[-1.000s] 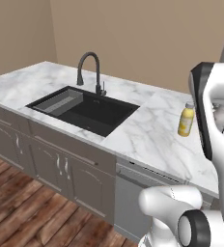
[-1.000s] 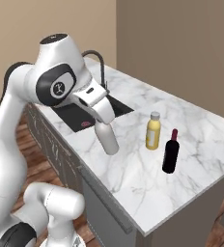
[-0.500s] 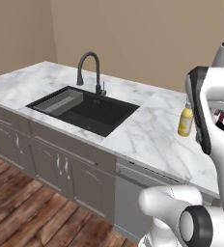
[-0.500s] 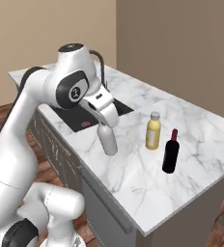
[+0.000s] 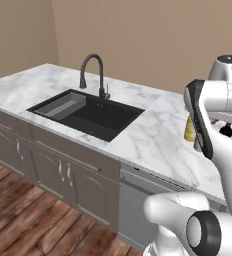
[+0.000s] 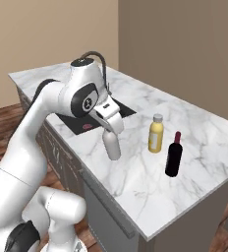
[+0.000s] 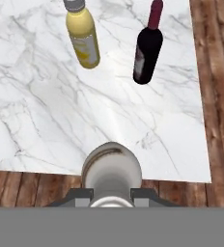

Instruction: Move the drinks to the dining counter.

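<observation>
My gripper [image 6: 110,133] is shut on the top of the small beige-grey bottle [image 6: 112,146], which hangs upright with its base well above the dining counter [image 6: 135,189] near the front edge. In the hand view the bottle [image 7: 111,172] sits between the fingertips [image 7: 83,194]. To the right of it the yellow juice bottle [image 6: 156,134] and the dark red-brown bottle [image 6: 174,154] stand upright on the marble, a little apart. Both also show in the hand view, the yellow bottle [image 7: 83,36] and the dark bottle [image 7: 147,47]. In the left base view the arm half covers the yellow bottle [image 5: 189,132].
The black inset sink [image 5: 88,112] and the dark curved faucet [image 5: 93,70] lie to the left of the bottles. Grey-brown cabinets [image 5: 53,165] run below the counter. Wooden floor [image 7: 217,72] lies past the counter's end. A beige wall [image 6: 185,44] runs behind the counter.
The arm's elbow and upper links have swung over toward the faucet. The held beige-grey bottle has moved left and lower. The other two bottles have not moved.
</observation>
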Robot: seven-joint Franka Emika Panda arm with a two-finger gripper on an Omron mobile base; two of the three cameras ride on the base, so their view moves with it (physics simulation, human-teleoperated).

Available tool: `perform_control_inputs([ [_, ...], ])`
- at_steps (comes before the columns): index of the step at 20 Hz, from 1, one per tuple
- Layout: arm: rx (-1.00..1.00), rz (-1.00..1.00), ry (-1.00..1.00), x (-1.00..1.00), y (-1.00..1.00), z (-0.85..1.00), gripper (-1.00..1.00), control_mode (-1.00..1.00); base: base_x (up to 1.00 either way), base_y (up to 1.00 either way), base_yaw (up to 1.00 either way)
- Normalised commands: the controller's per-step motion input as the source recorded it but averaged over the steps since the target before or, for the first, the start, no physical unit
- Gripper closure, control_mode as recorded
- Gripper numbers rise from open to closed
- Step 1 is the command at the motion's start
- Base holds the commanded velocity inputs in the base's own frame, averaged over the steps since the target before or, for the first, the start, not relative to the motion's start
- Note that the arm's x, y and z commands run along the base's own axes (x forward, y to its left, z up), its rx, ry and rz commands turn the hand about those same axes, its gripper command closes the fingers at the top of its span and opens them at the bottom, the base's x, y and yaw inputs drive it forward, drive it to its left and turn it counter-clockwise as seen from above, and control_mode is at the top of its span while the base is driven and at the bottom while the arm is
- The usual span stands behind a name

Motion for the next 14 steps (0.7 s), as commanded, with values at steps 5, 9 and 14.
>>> perform_control_inputs([
  [5,0.06,0.0,0.0,0.43,-0.03,-0.32,1.0,-1.0,0.0,0.0,0.0],
  [9,0.07,0.0,0.0,0.44,-0.01,-0.4,1.0,-1.0,0.0,0.0,0.0],
  [14,0.01,0.0,0.0,0.52,0.0,-0.35,1.0,-1.0,0.0,0.0,0.0],
])
